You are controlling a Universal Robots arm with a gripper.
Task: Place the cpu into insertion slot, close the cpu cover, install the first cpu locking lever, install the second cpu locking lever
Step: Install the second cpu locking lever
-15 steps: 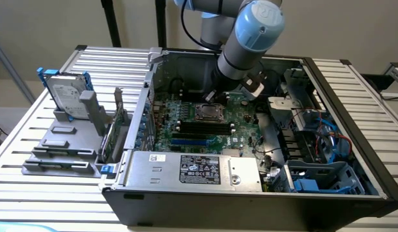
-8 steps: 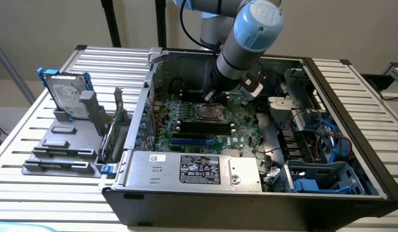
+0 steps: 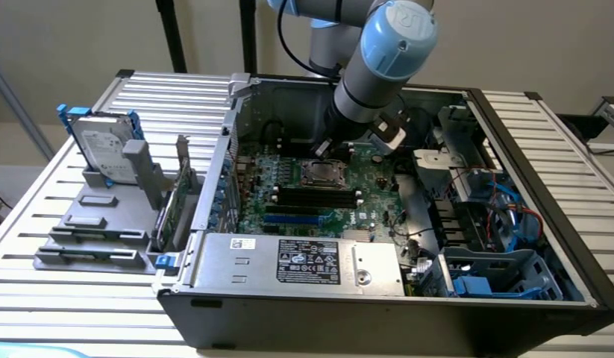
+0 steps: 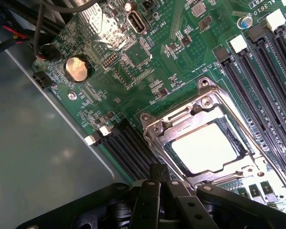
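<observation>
The cpu (image 4: 206, 146) already lies in the insertion slot (image 4: 229, 138) on the green motherboard (image 4: 148, 62), and the cpu cover (image 4: 181, 125) lies flat around it, its cut-out showing the chip's bright top. The tool (image 4: 158, 177) hangs just beside the socket's edge, its fingers drawn together on nothing. The lever steps seem to be in hand; hooking a lever would call for fine, low contact. The open computer case (image 3: 212, 160) also holds a grey power supply (image 3: 297, 261).

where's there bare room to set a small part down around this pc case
Free: the slatted table in front of the grey drive holder, and the strip of slats on the exterior view's right of the case. Crowded: inside the case, with the arm over the insertion slot, memory slots and power supply.
</observation>
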